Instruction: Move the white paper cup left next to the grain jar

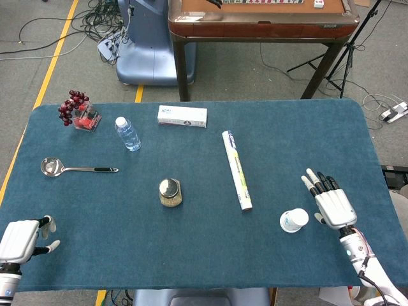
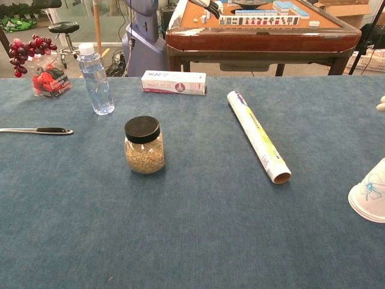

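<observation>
The white paper cup (image 1: 294, 220) (image 2: 369, 195) stands upside down on the blue table near its front right; its floral print shows in the chest view. The grain jar (image 1: 170, 192) (image 2: 144, 145), black-lidded, stands mid-table well to the cup's left. My right hand (image 1: 331, 203) hovers just right of the cup with fingers spread, holding nothing; only a fingertip (image 2: 381, 106) of it shows at the chest view's right edge. My left hand (image 1: 20, 241) hovers over the table's front left corner, fingers curled in, empty.
A rolled tube (image 1: 236, 169) (image 2: 258, 136) lies between cup and jar. Further back are a white box (image 1: 182, 116), a water bottle (image 1: 128, 134), grapes on a red pack (image 1: 79, 111) and a ladle (image 1: 75, 168) at the left.
</observation>
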`<action>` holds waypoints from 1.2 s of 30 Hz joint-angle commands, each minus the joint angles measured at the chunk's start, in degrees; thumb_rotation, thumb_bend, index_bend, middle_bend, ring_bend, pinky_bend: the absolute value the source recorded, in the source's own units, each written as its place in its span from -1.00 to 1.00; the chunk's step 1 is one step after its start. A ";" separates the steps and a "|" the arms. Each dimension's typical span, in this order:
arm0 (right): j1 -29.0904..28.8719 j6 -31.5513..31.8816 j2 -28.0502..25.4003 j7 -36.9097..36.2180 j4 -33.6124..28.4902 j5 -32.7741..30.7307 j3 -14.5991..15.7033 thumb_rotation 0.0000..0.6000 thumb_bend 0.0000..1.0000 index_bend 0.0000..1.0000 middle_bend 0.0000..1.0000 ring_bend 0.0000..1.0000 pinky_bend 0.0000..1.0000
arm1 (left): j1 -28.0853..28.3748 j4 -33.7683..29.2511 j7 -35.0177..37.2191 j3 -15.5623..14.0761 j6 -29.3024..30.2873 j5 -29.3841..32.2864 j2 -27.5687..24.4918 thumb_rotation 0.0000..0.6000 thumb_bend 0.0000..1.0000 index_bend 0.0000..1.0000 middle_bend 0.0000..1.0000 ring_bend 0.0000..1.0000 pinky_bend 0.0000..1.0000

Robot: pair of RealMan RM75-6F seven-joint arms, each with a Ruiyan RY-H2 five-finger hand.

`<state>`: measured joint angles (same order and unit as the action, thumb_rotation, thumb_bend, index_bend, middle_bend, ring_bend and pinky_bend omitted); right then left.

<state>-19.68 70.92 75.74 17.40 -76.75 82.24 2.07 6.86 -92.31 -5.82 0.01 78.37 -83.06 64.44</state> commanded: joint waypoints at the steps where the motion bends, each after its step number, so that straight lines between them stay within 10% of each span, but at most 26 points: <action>1: -0.10 -0.34 1.19 -0.56 1.07 0.74 -0.19 1.00 -1.00 -1.00 -1.00 -1.00 -0.69 | -0.03 -0.12 0.05 -0.01 0.10 -0.09 -0.08 1.00 -0.82 0.16 0.34 0.29 0.66; 36: -2.64 -0.90 8.78 -6.06 4.04 10.55 0.64 1.00 -1.00 -1.00 -1.00 -1.00 -0.69 | 0.04 -0.13 0.21 0.00 -0.10 0.18 -0.22 1.00 -0.82 0.16 0.34 0.29 0.66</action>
<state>-22.23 70.11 84.40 11.21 -72.59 92.70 2.73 6.91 -92.44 -5.61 0.01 78.27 -82.89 64.22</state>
